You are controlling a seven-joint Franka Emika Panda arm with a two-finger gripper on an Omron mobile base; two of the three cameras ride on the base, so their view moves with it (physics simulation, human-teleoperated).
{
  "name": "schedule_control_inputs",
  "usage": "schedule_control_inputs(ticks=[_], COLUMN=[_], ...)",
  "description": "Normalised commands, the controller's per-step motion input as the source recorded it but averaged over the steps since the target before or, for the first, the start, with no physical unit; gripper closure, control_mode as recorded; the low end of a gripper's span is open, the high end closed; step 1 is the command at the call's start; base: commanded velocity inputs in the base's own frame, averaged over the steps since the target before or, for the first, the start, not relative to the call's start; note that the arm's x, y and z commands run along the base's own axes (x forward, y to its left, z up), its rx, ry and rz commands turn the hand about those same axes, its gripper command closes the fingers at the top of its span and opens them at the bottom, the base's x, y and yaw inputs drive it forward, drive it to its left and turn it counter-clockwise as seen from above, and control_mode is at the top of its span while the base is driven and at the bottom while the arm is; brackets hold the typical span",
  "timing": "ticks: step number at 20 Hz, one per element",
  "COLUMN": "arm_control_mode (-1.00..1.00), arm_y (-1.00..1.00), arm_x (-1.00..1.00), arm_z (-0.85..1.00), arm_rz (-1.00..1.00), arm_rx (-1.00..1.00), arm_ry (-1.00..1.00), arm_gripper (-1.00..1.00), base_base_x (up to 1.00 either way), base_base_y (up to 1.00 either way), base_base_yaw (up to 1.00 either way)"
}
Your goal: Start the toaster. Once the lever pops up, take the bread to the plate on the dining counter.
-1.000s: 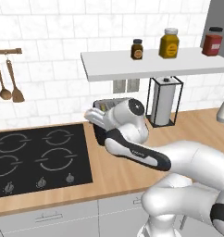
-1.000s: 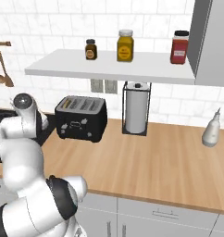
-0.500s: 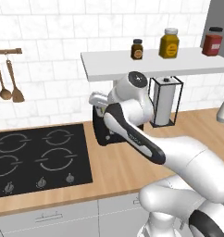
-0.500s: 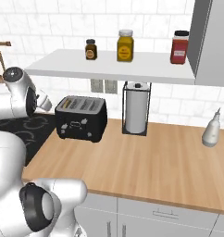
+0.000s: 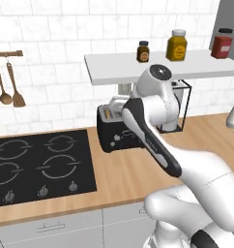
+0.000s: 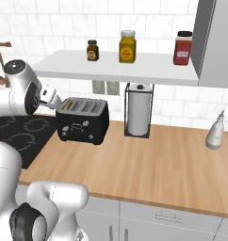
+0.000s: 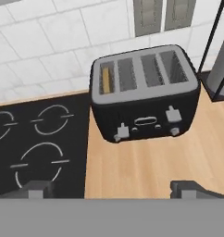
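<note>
The gripper (image 7: pixel 111 187) is seen in the hand view with its two dark fingertips (image 7: pixel 35 189) standing wide apart and with nothing held between them. It is raised above the wooden counter (image 7: pixel 146 164) and is directed down at the front of the toaster (image 7: pixel 144 99), from which it stays clearly apart. In the right base view the hand is seen at the left of the toaster (image 6: pixel 83 120), near its upper corner.

The toaster is black and boxy, with a silvery top in which four slots are cut. The bread (image 7: pixel 106 79) is seen as a brown edge in the slot nearest the cooktop; the other three slots look dark. Two pale levers and small knobs are carried on the toaster's front; the lever on the bread's side sits lower than the other.

The toaster stands on the counter just beside the black cooktop (image 7: pixel 37 139), with wall sockets (image 7: pixel 164 14) on the tiled wall behind it. A wire paper towel holder (image 6: pixel 138 110) with a white roll is placed on the toaster's other side. Above, three jars are kept on a white shelf (image 6: pixel 111 70). A pale bottle (image 6: pixel 215 131) stands further along the counter, and wooden spoons (image 5: pixel 10 87) hang from a rail beyond the cooktop.
</note>
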Motion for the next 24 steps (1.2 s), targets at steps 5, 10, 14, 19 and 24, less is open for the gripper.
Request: schedule_control_inputs(ticks=[5, 10, 14, 19, 24], arm_control_mode=[-1.0, -1.0, -1.0, -1.0, -1.0], arm_y=[-0.44, -0.28, 0.0, 0.0, 0.0], arm_x=[-0.37, -0.21, 0.0, 0.0, 0.0], arm_z=[0.0, 0.0, 0.0, 0.0, 0.0], arm_rz=[0.07, 0.06, 0.0, 0.0, 0.0], arm_rx=[0.0, -0.02, -0.04, 0.0, 0.0], arm_ry=[-0.1, -0.24, -0.13, 0.0, 0.0], arm_gripper=[-1.0, -1.0, -1.0, -1.0, -1.0], base_base_x=[0.0, 0.0, 0.0, 0.0, 0.0], base_base_y=[0.0, 0.0, 0.0, 0.0, 0.0], base_base_yaw=[0.0, 0.0, 0.0, 0.0, 0.0])
